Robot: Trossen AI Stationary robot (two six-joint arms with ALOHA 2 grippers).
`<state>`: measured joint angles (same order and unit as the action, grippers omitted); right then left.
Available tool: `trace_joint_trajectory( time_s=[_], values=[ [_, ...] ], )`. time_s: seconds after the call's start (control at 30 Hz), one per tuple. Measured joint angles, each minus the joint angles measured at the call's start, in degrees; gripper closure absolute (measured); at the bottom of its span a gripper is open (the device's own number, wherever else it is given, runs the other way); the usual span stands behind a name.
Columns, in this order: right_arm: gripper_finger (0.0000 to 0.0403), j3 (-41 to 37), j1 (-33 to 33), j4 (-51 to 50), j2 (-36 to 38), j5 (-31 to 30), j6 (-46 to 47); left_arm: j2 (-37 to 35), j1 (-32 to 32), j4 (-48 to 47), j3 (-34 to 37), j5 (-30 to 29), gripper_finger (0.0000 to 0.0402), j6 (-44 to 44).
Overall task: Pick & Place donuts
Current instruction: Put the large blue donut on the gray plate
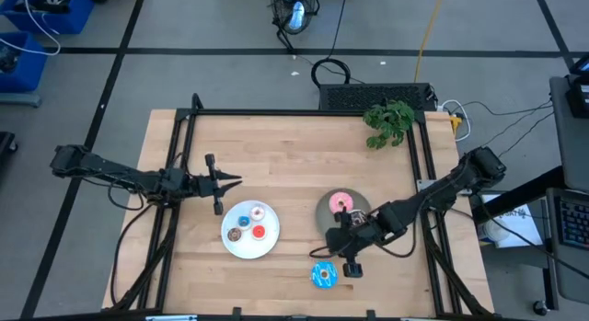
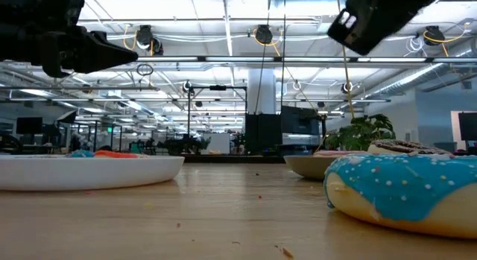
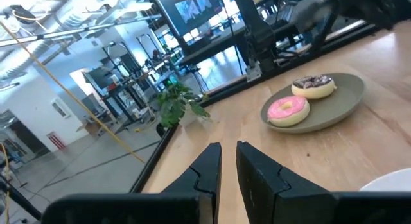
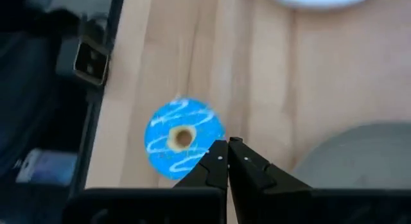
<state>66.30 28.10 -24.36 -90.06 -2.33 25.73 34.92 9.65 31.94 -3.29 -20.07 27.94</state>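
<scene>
The blue donut lies flat on the table near its near edge and shows large in the low view. My right gripper is shut and hovers above the table beside the blue donut; in the high view my right gripper stands between the donut and the grey plate. The pink donut and the brown sprinkled donut sit on the grey plate. Several tiny donuts lie on the white plate. My left gripper, slightly open, waits above the table beyond the white plate.
A green plant stands at the table's far right corner. A black frame runs along the far and side edges. Bare wood lies across the table's far half and between the two plates.
</scene>
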Motion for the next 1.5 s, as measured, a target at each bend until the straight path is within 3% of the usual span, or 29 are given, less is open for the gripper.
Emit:
trace_joint_trajectory(
  time_s=[0.17, 0.4, 0.5, 0.73, 0.9, 1.1, 1.5],
  values=[
    [0.0403, 2.3, 0.0, 1.4, -6.1, 1.8, -1.0, 0.0, 0.0, 0.1, 0.0, 0.0, 0.0346, -2.1],
    [0.0385, 11.2, 1.3, -0.2, -12.4, 6.1, -10.1, 0.0, 0.0, 0.4, 0.0, 0.0, 0.0346, -3.1],
    [0.0348, 13.4, 2.4, -2.4, -13.2, 7.0, -11.7, 0.0, 0.0, 0.4, 0.0, 0.0, 0.0346, -4.1],
    [0.0233, 13.5, 2.8, -1.9, -14.2, -3.3, -13.0, 0.0, 0.0, 0.4, 0.0, 0.0, 0.0346, -4.2],
    [0.0181, 13.5, 2.7, -2.2, -16.4, -2.9, -12.1, 0.0, 0.0, 0.6, 0.0, 0.0, 0.0346, -4.1],
    [0.0171, 13.5, 2.3, -2.1, -20.4, 2.4, -7.9, 0.0, 0.0, 0.6, 0.0, 0.0, 0.0346, -4.1],
    [0.0174, 13.5, 1.1, -5.5, -23.6, 2.4, -12.1, 0.0, 0.0, 0.7, 0.0, -0.6, 0.0346, -4.1]
  ],
)
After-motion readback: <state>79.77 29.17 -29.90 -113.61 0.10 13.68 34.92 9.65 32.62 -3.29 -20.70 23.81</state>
